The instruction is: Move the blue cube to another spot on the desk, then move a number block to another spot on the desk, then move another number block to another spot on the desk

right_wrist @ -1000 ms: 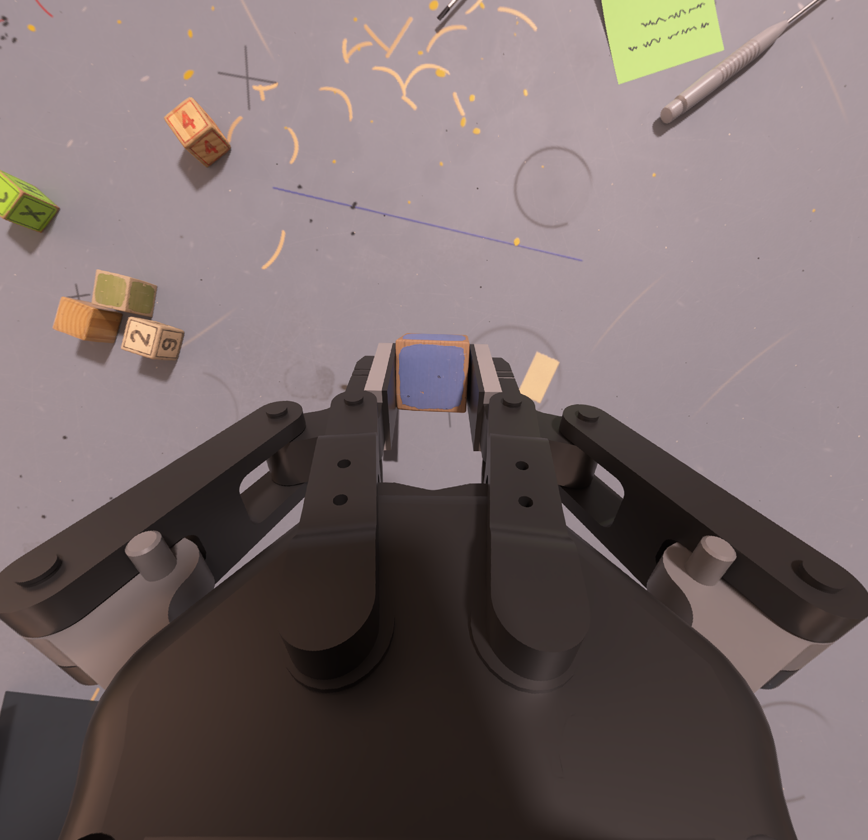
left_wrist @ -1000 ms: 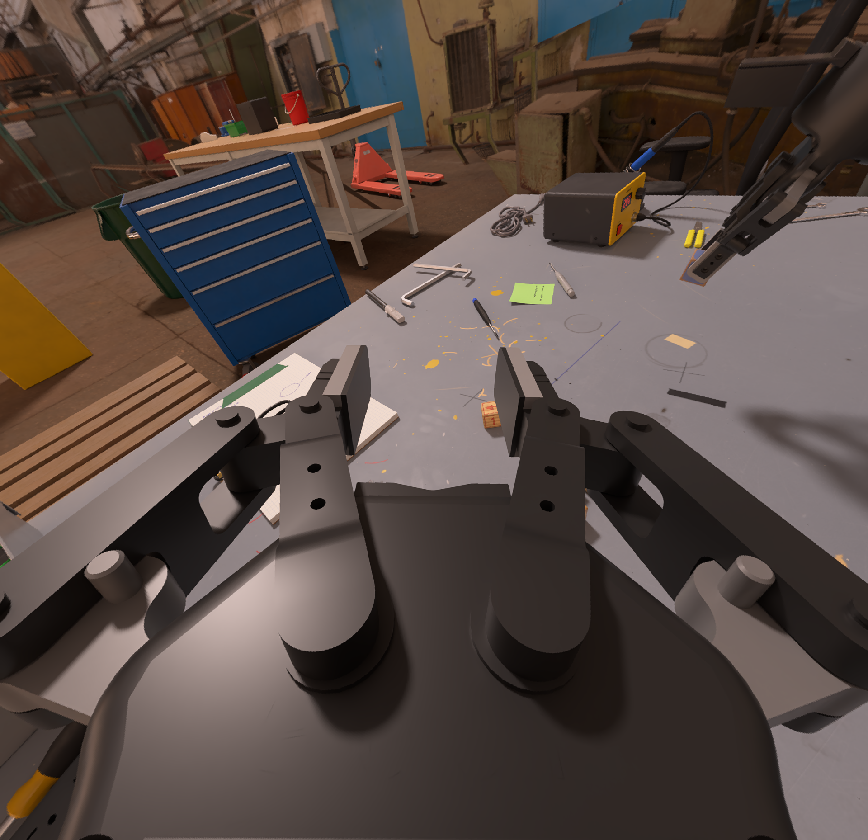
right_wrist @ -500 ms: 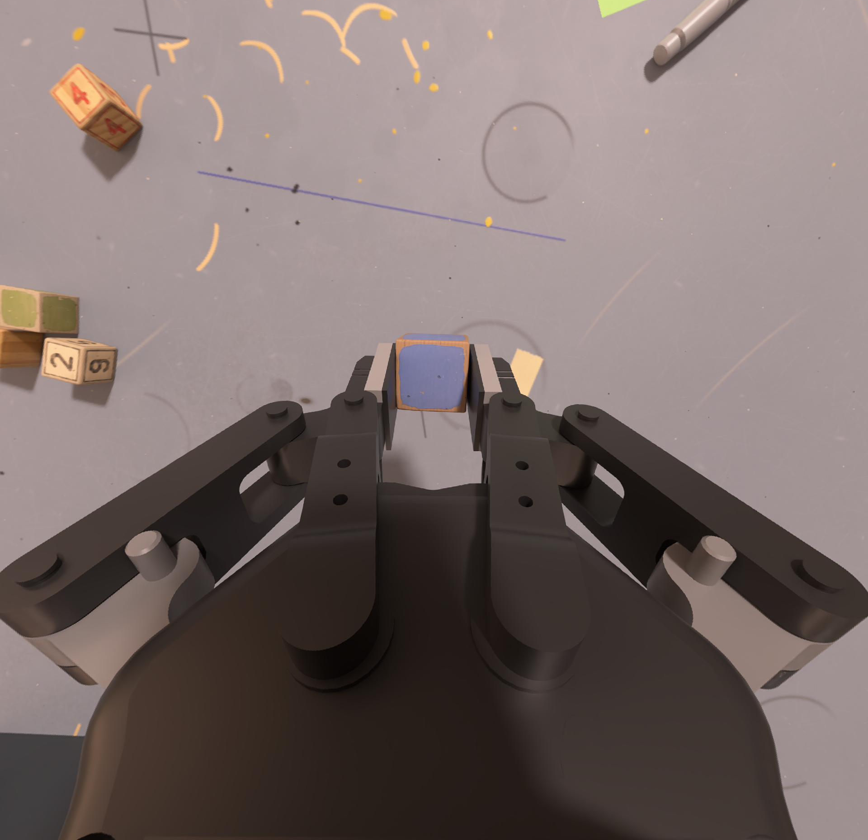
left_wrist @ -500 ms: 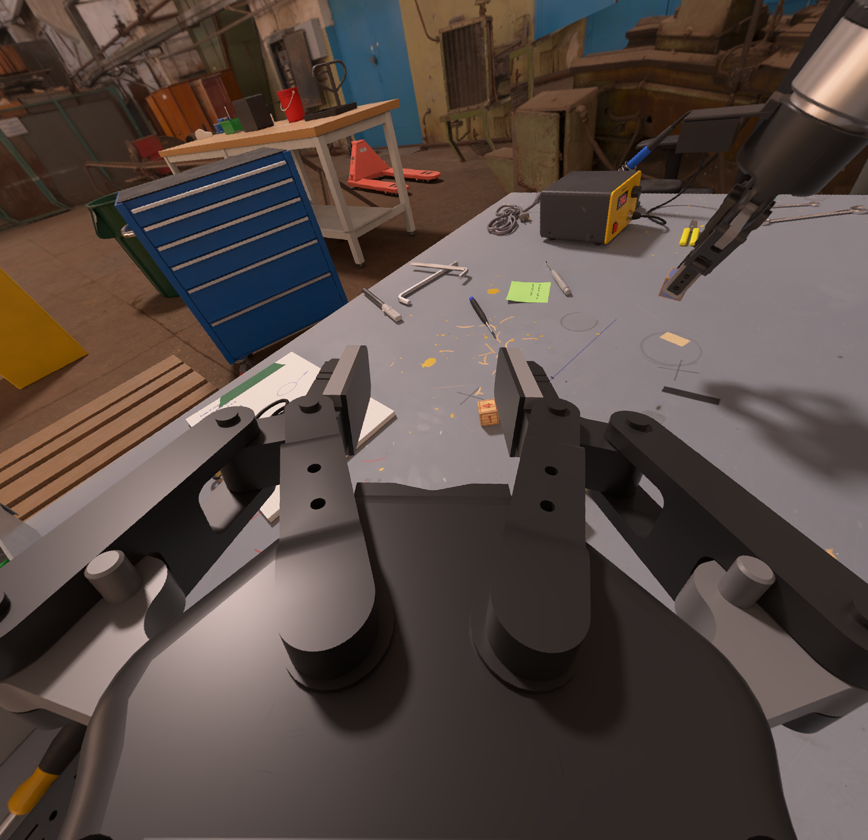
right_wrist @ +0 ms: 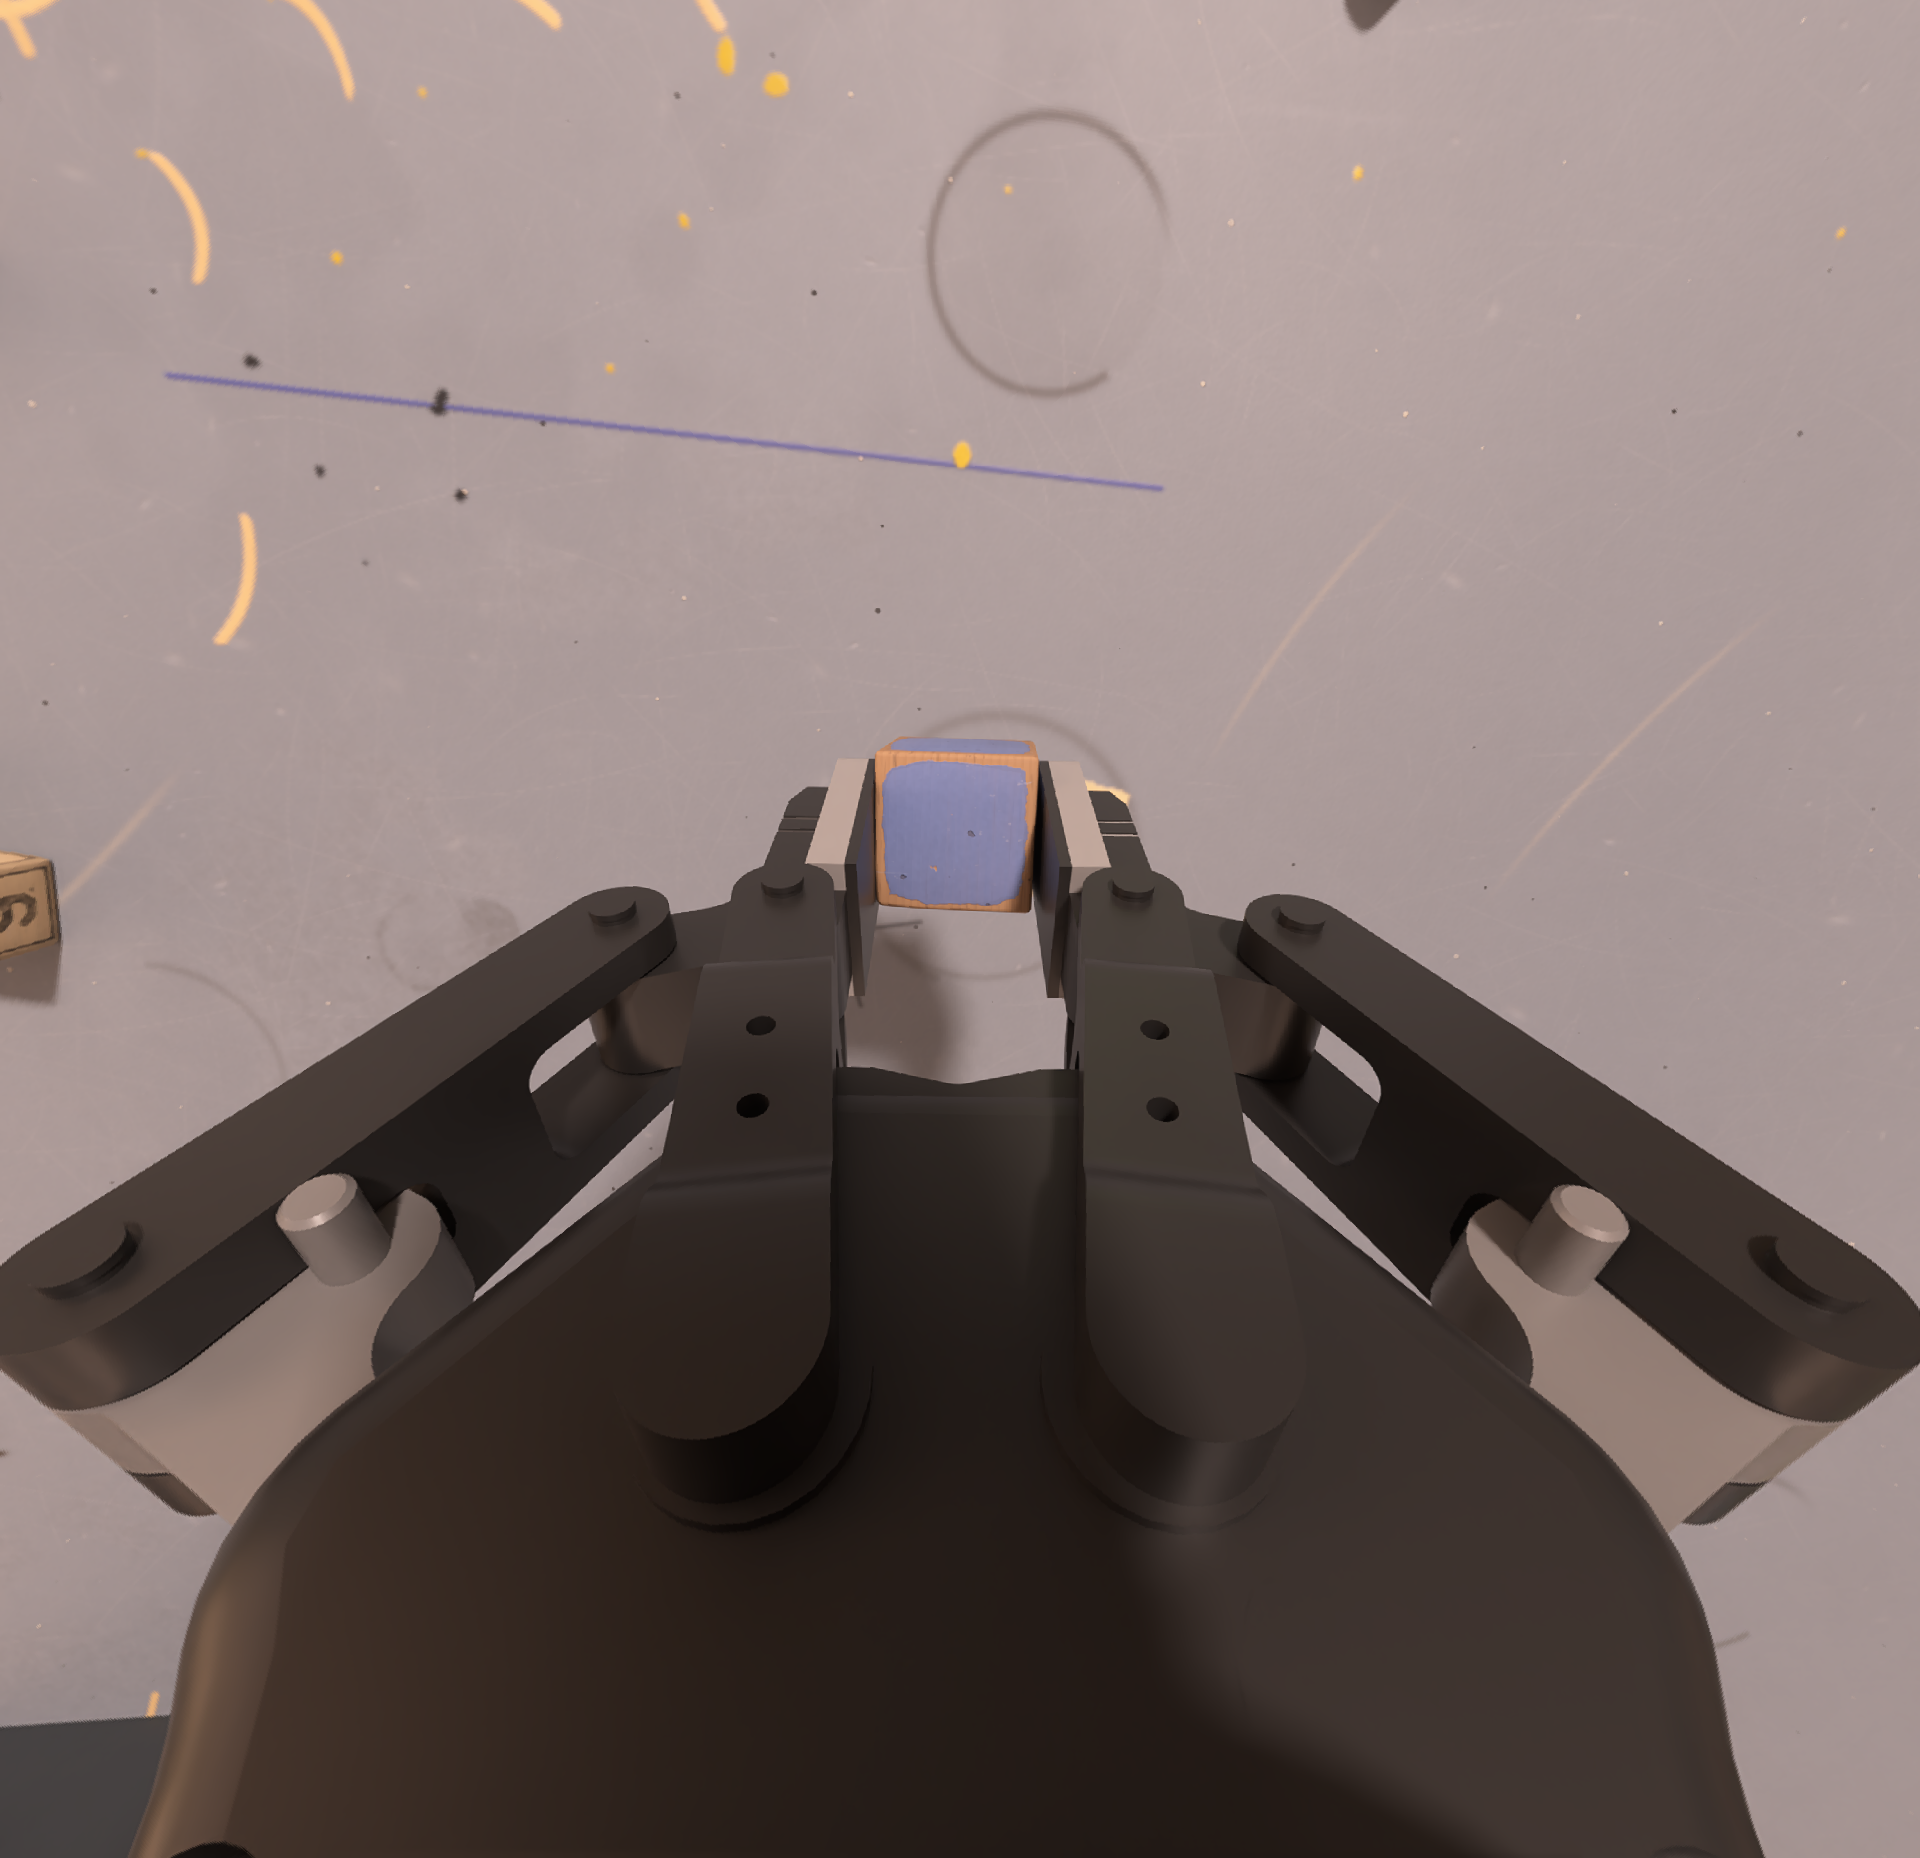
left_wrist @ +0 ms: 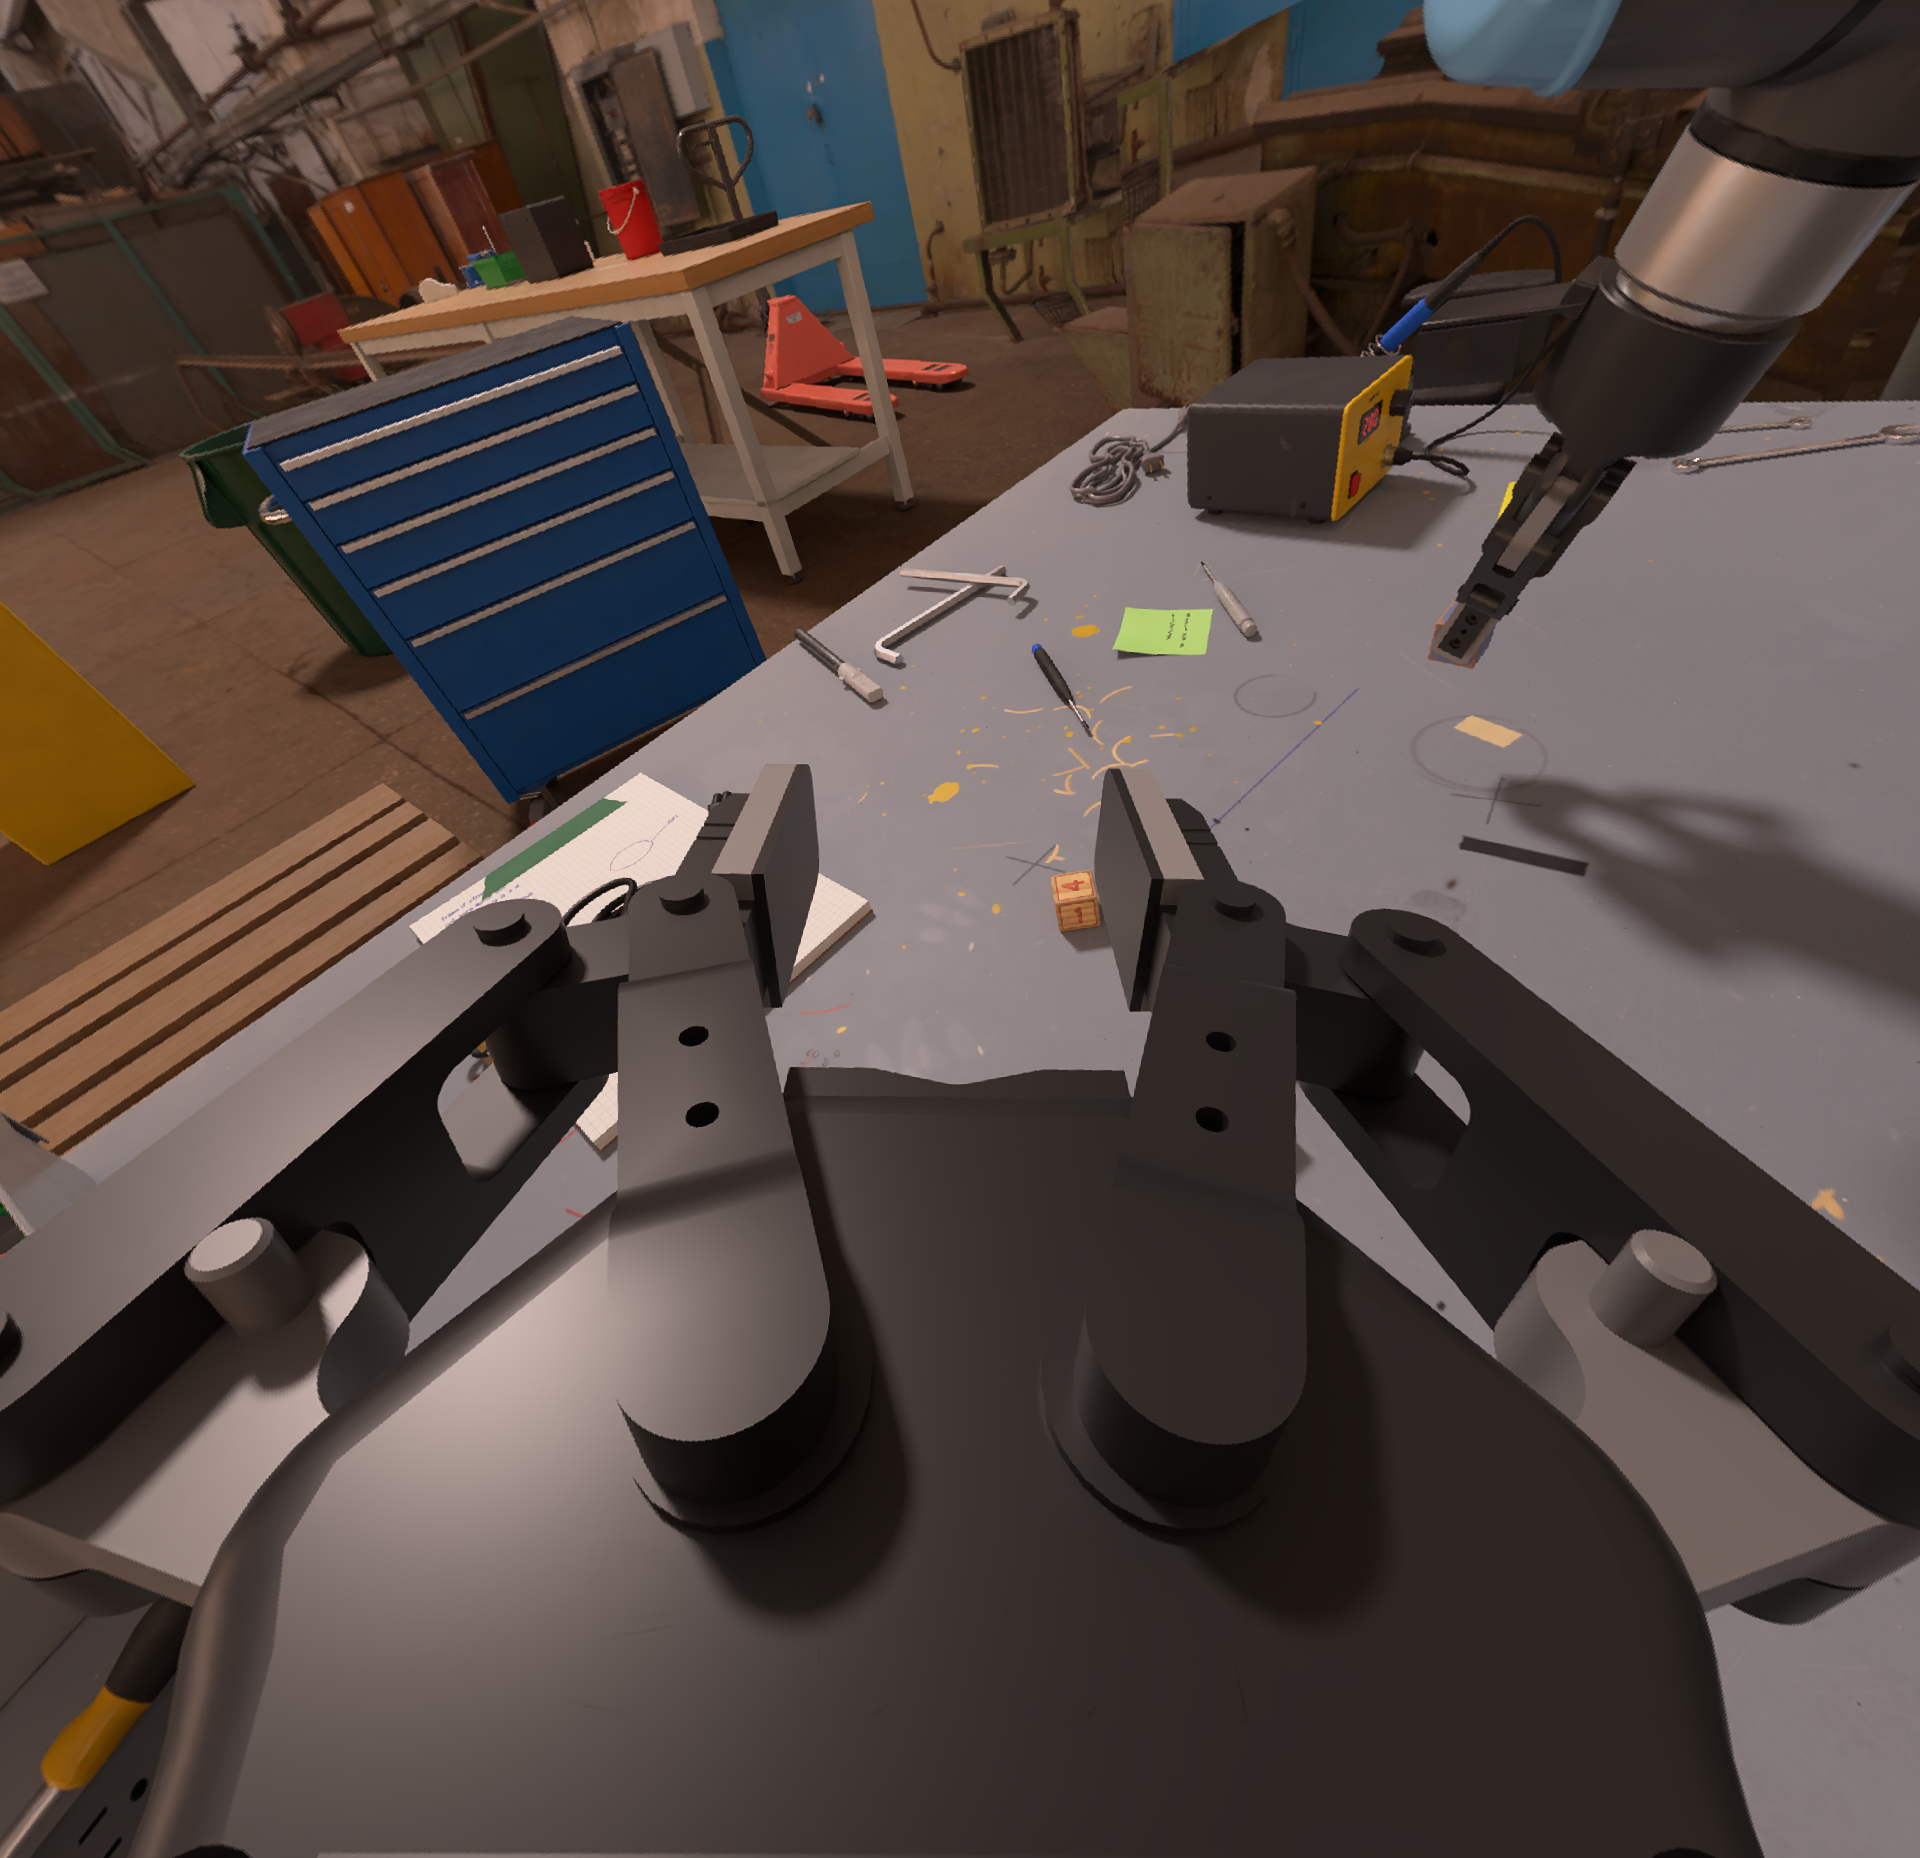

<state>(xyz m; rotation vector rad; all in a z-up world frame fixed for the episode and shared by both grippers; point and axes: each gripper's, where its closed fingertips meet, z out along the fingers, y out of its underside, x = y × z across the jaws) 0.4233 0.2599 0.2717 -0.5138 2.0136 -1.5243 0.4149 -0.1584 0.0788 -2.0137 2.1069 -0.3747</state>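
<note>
the blue cube (right_wrist: 956, 826) is a small wooden block with blue painted faces and bare light-wood edges; the paint is a little chipped. it sits square between the two pads of the right gripper (right_wrist: 956, 842), touching both, and it is above the grey desk (right_wrist: 1455, 561), near a faint pencil circle drawn there. in the left wrist view it shows only as a small corner at the tips of that gripper (left_wrist: 1460, 645).

one number block (left_wrist: 1073, 900) is of light wood with red digits on its faces. it stands upright on the desk, far from the blue cube.

another number block (right_wrist: 26, 904), pale with a dark digit, lies at the left border of the right wrist view, also well apart from the blue cube.
</note>
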